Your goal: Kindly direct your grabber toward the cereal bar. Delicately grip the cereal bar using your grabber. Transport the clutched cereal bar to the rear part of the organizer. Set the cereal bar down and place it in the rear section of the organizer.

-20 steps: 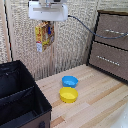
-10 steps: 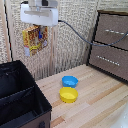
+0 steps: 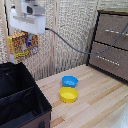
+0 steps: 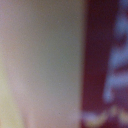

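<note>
My grabber hangs high at the exterior view's upper left, its white boxy head above the black organizer. It is shut on the cereal bar, a yellow-orange packet with red and white print that hangs below the head, well above the organizer's compartments. A blue-tipped finger shows in front of the packet. The organizer's inner divider splits it into sections. The wrist view shows only a blurred close-up of the cereal bar packet in pale and dark red.
A blue bowl and a yellow bowl stand on the wooden table to the exterior view's right of the organizer. A brown drawer cabinet stands at the back right. A cable trails from the arm.
My grabber has moved toward the exterior view's left with the cereal bar, from above the table's back edge to above the organizer. The bowls have not moved.
</note>
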Robot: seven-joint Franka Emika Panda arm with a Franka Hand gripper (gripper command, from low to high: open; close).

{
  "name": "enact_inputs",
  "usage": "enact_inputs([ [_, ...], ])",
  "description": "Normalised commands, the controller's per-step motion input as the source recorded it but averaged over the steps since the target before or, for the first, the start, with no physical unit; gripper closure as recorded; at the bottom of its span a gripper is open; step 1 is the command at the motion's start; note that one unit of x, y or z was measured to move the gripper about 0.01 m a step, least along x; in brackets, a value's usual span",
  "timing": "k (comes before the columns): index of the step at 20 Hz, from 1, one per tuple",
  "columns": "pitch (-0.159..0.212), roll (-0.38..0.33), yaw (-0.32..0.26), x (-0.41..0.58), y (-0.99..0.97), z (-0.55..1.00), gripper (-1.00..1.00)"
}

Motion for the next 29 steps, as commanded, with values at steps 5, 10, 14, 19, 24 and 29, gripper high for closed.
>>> enact_inputs([
  [5, 0.041, -0.004, -0.1, 0.0, 0.83, 0.0, 1.0],
  [10, 0.052, -0.041, -0.08, 0.026, 0.84, -0.03, 1.0],
  [14, 0.005, -0.058, -0.048, 0.137, 0.46, -0.2, 1.0],
  [19, 0.004, -0.005, 0.0, 0.015, 0.15, -0.05, -1.0],
  [24, 0.08, 0.0, -0.001, 0.17, -0.06, 0.06, -1.0],
  [29, 0.093, 0.015, -0.028, 0.271, -0.22, 0.18, -1.0],
])
